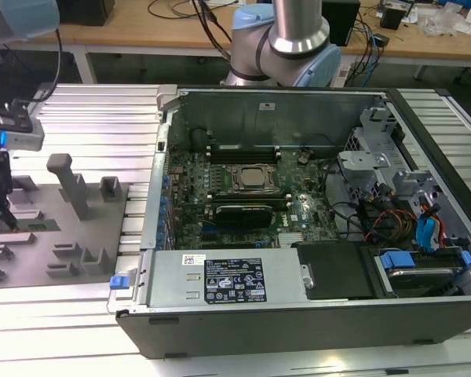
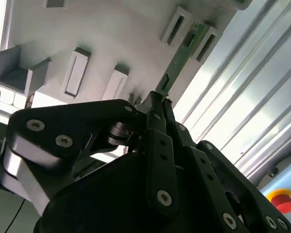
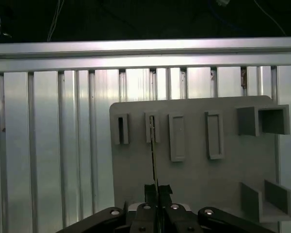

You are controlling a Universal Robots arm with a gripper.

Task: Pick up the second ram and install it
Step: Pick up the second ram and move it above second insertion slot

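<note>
Lifted clear of tray (image 3: pixel 199 179) slot, second ram (image 3: pixel 153 158) pinched by gripper (image 3: pixel 156 188).

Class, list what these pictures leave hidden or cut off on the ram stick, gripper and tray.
- First wrist view: the second ram stands edge-on, so its faces are hidden; the gripper covers its near end.
- Second wrist view: the gripper's body hides part of the grey tray.
- Exterior view: the left edge cuts off the gripper and grey tray.
</note>
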